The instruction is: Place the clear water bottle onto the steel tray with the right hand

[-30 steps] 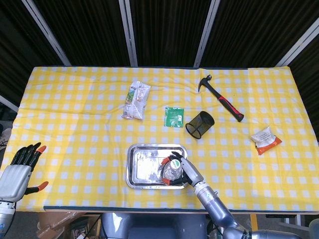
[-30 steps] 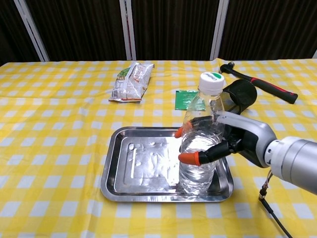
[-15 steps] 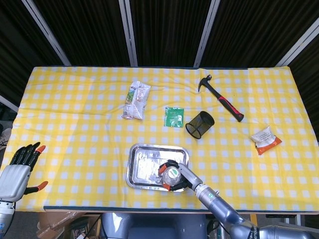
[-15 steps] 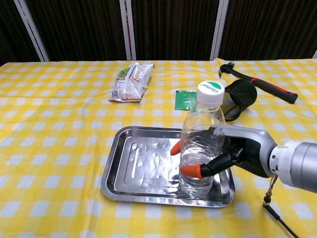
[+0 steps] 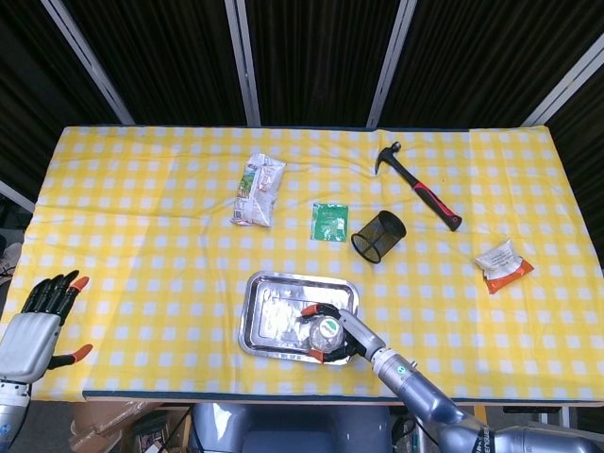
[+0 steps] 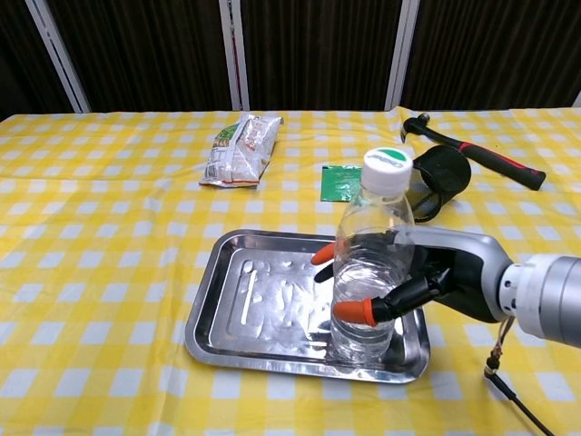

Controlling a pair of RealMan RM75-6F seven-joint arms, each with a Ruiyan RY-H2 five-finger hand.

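The clear water bottle with a white cap stands upright at the right end of the steel tray. From above, the bottle shows at the near right corner of the tray. My right hand wraps the bottle's lower body from the right, orange thumb tip at its front, orange fingertip beyond its far side. In the head view my right hand reaches in from the lower right. My left hand hovers off the table's near left corner, fingers spread, holding nothing.
A snack packet, a green sachet, a black mesh cup lying on its side and a hammer lie beyond the tray. An orange-and-white packet sits at the right.
The right hand has shifted the bottle slightly toward the tray's near right corner, still gripping it. The tray has turned a little. My left hand has not moved.
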